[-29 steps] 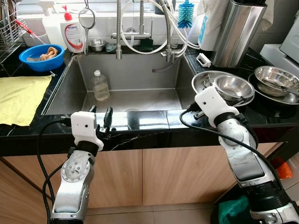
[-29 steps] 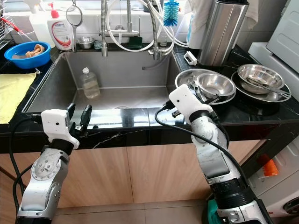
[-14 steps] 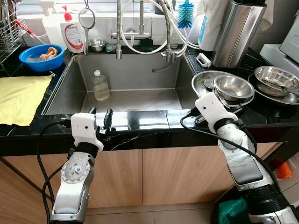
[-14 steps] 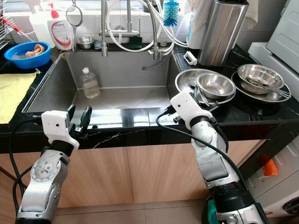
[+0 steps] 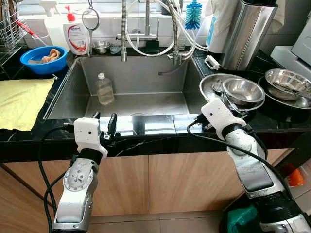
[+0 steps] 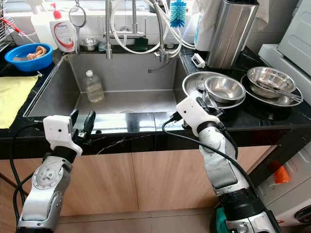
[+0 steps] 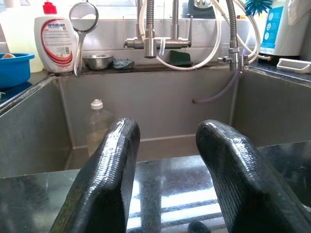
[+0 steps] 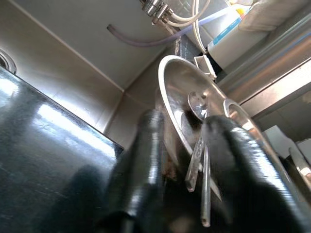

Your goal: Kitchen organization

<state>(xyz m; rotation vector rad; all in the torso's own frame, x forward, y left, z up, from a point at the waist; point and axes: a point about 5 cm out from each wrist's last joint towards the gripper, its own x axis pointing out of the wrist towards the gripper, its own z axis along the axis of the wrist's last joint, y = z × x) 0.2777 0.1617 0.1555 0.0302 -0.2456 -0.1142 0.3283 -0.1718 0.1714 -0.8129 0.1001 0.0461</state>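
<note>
the right hand (image 8: 180,160) sits at the near rim of the wide steel plate (image 5: 210,83) on the dark surface (image 5: 160,127) right of the sink (image 5: 126,82). its fingers stand narrowly apart, straddling the rim, gripping nothing yet. a spoon (image 8: 198,109) and other utensils lie in the plate, long axes running straight ahead from the hand. the left hand (image 7: 165,160) hovers wide at the sink's front edge, farther away.

A yellow cloth (image 5: 22,99) lies beside 1 blue bowl (image 5: 43,59).
</note>
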